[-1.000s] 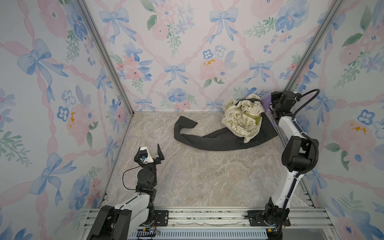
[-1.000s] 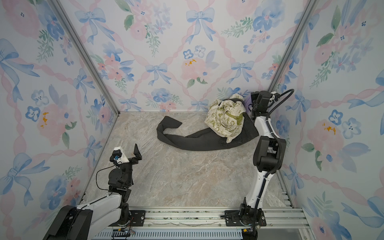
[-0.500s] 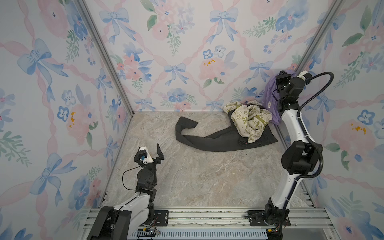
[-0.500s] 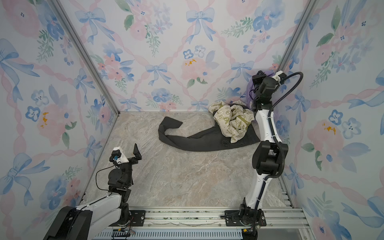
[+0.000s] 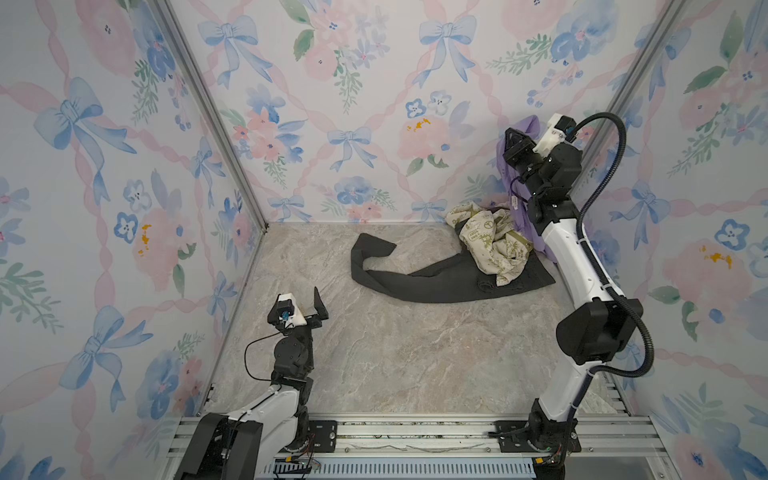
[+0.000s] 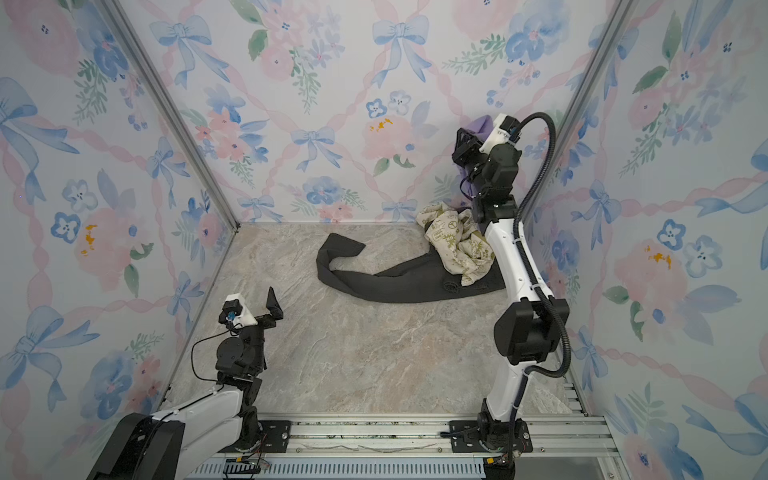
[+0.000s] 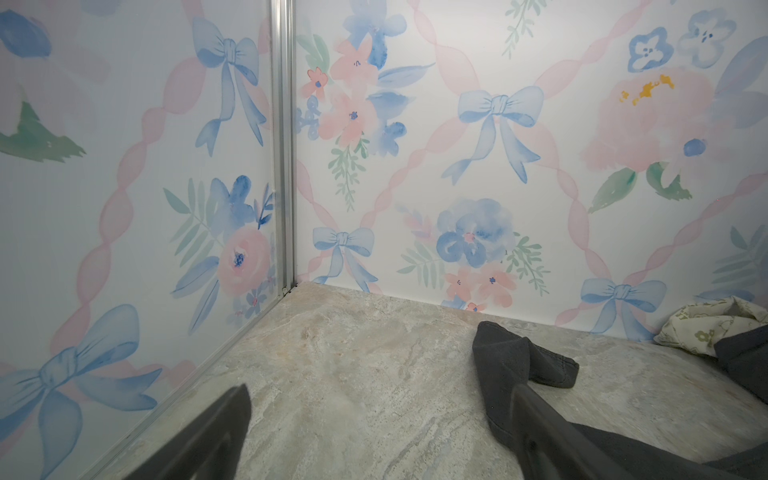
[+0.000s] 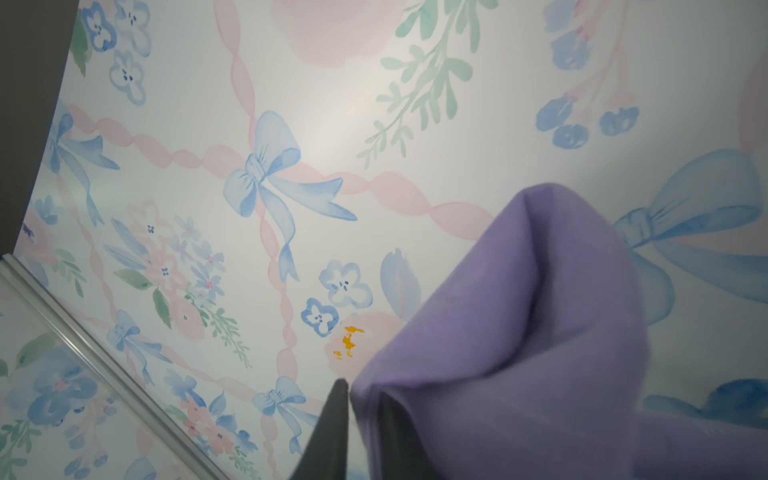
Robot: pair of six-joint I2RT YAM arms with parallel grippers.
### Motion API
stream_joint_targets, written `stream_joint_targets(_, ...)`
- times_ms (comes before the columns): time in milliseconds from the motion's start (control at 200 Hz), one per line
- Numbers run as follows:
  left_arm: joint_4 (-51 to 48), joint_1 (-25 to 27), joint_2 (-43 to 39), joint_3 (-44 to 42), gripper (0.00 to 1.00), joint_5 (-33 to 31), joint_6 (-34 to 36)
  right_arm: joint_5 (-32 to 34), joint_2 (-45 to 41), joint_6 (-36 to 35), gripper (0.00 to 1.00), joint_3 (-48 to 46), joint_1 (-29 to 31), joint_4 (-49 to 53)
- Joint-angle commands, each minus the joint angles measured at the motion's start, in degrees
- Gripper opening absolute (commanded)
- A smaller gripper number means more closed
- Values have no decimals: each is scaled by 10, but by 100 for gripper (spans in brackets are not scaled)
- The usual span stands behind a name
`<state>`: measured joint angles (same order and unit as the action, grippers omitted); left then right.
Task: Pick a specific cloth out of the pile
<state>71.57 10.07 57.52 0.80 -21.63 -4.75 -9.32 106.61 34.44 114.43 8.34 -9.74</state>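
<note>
The cloth [image 5: 510,185] [image 6: 478,124] is lavender-purple and hangs high in the back right corner, its lower end reaching down behind the pile. My right gripper [image 5: 514,143] [image 6: 463,143] [image 8: 363,390] points roughly level, and its narrow jaws pinch a fold of the cloth [image 8: 540,311], which drapes over one finger. The pile lies below it: a long dark grey garment [image 5: 436,282] [image 6: 399,282] [image 7: 507,365] with a cream olive-printed cloth [image 5: 494,245] [image 6: 457,245] [image 7: 715,320] on its right end. My left gripper [image 5: 305,305] [image 6: 259,309] [image 7: 382,388] stands open and empty at the front left.
Floral walls close in the marble floor [image 5: 395,353] on three sides, with metal corner posts [image 5: 216,120] at the back. The right arm's black cable [image 5: 615,166] loops near the right wall. An aluminium rail [image 5: 415,432] runs along the front edge.
My right arm has risen and moved left, lifting the lavender cloth with it. The cream cloth slumped lower on the grey garment. The left arm has not moved.
</note>
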Motion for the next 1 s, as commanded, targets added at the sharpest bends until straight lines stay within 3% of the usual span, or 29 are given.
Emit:
stream_joint_targets(0, 1, -4, -7, -18, 98, -5, -5, -43, -51, -222, 35, -27, 66, 103)
stream_joint_targets(90, 0, -6, -8, -18, 98, -2, -7, -17, -73, -401, 61, -49, 135, 224)
stream_joint_targets(175, 0, -7, -9, -18, 98, 2, -10, 72, -90, -533, 79, -88, 199, 285)
stream_joint_targets(245, -1, -8, -9, -18, 98, 3, -11, 144, -99, -598, 87, -130, 233, 296)
stream_joint_targets(315, -2, -9, -10, -18, 98, 5, -12, 184, -104, -610, 91, -155, 240, 306)
stream_joint_targets(595, -2, -10, -10, -20, 98, 4, -12, 173, -130, -442, 92, -208, 137, 291)
stream_joint_targets(815, -2, -10, -11, -20, 98, 4, -13, 104, -127, -194, 92, -249, -27, 239)
stream_joint_targets(995, -2, -12, -17, -22, 98, 12, -12, 116, -95, -62, 91, -293, -110, 205)
